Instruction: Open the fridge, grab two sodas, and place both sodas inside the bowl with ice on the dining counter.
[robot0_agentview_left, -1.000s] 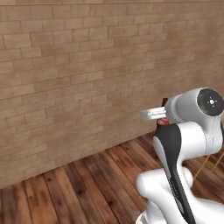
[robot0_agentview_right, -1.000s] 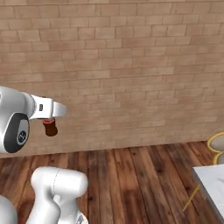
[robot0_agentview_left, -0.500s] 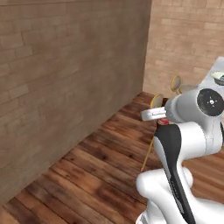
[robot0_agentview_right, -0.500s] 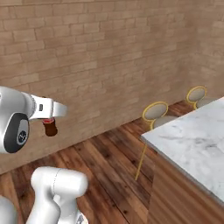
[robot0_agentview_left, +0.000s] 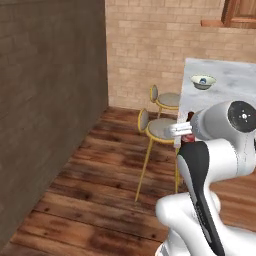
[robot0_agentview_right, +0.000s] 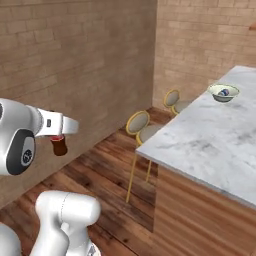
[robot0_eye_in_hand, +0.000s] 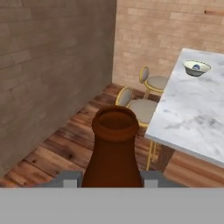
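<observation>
My gripper (robot0_agentview_right: 59, 134) is shut on the neck of a dark-brown soda bottle (robot0_agentview_right: 59, 146) with a red label, which hangs in the air above the wood floor. In the hand view the bottle (robot0_eye_in_hand: 114, 151) rises between my two fingertips (robot0_eye_in_hand: 70, 178). From the left base view the bottle (robot0_agentview_left: 187, 138) peeks out behind my arm. The pale bowl (robot0_agentview_right: 223, 93) stands far off on the marble dining counter (robot0_agentview_right: 205, 142), also seen as the bowl (robot0_eye_in_hand: 196, 68) and bowl (robot0_agentview_left: 203, 81). Something blue and white lies in it, too small to name. The fridge is out of view.
Two yellow-rimmed stools (robot0_agentview_right: 141, 129) (robot0_agentview_right: 175, 101) stand along the counter's left side, left of the bowl. A brick wall (robot0_agentview_right: 75, 65) runs on the left and meets another at the back corner. Wood floor (robot0_agentview_left: 95, 200) lies open in front.
The whole picture has swung as the base turned: the brick wall slid left and the counter, stools and bowl came into view. The gripper still holds the bottle the same way.
</observation>
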